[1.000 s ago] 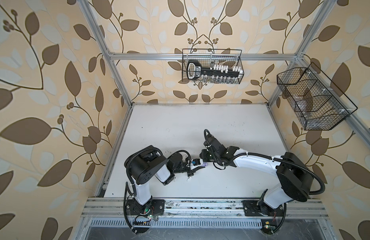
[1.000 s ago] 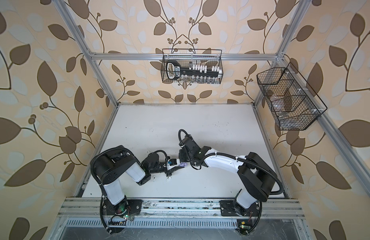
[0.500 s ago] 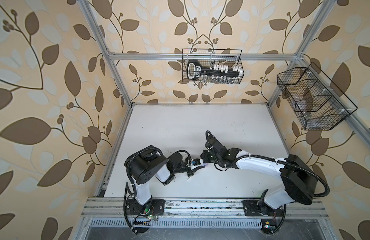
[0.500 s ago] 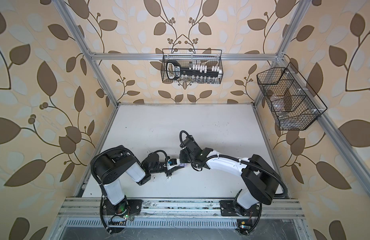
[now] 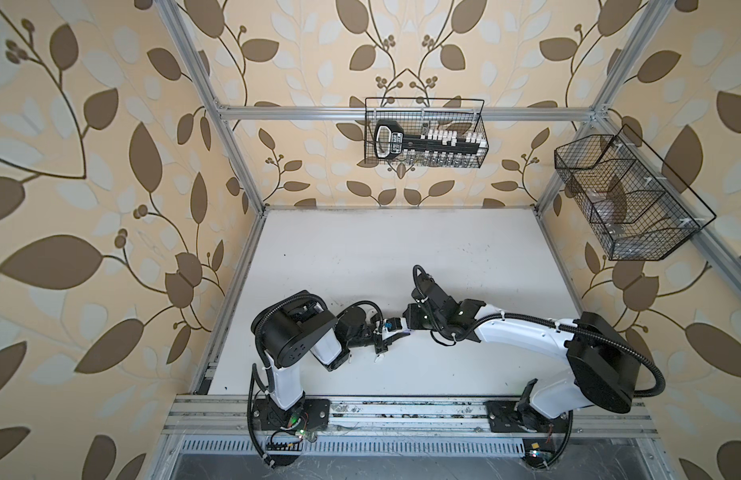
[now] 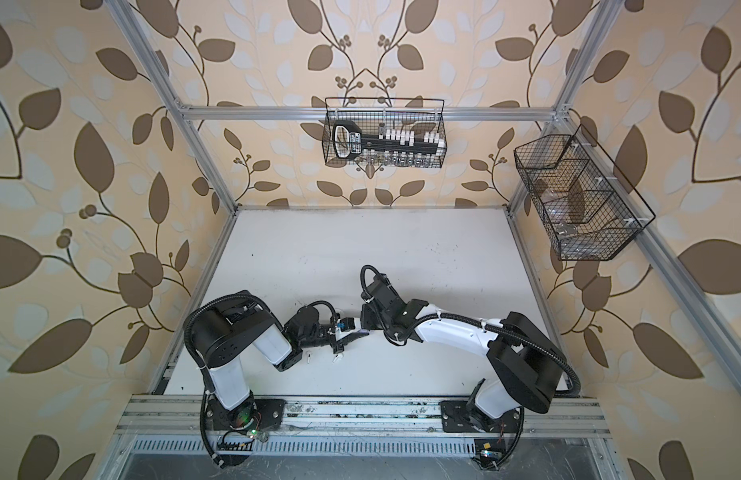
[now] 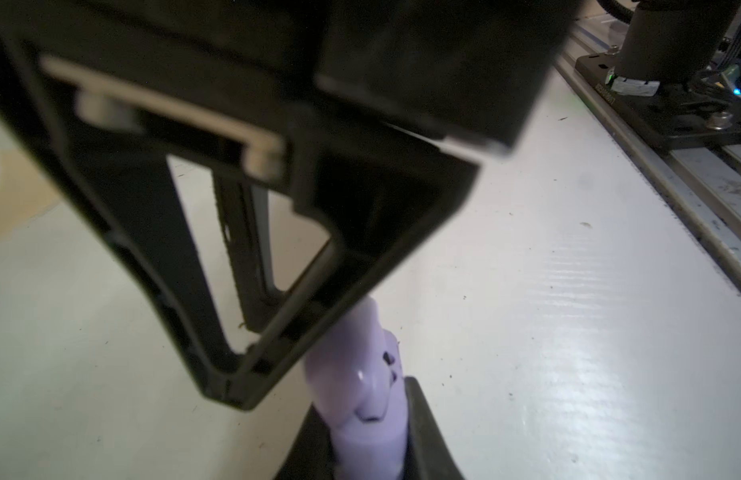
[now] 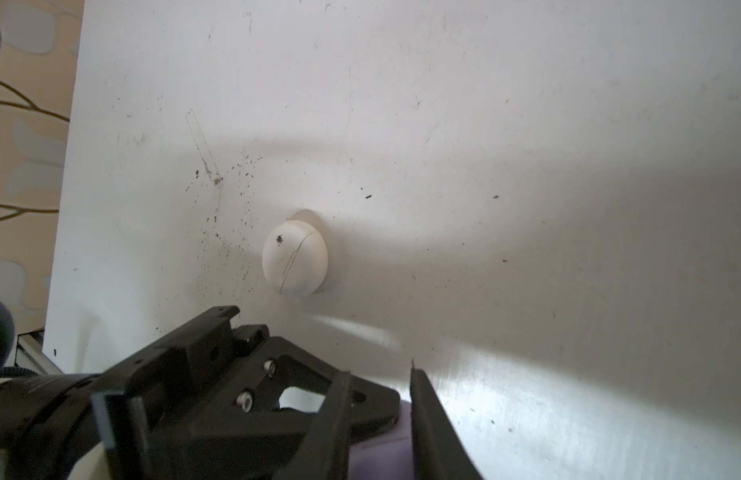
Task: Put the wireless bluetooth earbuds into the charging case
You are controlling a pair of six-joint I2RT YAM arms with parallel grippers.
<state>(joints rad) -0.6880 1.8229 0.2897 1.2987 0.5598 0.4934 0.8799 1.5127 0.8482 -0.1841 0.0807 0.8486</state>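
White tabletop (image 5: pixel 402 249), leaf-papered cell | grippers meet just behind front rail (image 5: pixel 402 409) | left gripper (image 7: pixel 362 415) clamped on lavender earbud (image 7: pixel 360 374), stem outward, probably offered for regrasp | right gripper (image 8: pixel 379 374) jaws slightly apart around lavender plastic, grip unconfirmed | earbud glossy, dark contacts visible | closed white case (image 8: pixel 294 257) farther from rail.

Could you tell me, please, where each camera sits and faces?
Both top views: overhead, facing down on the table and both arms.
Left wrist: on the left arm, facing the left gripper gripping the lavender earbud.
Right wrist: on the right arm, facing the right gripper and white case.
Wrist views share both grippers.
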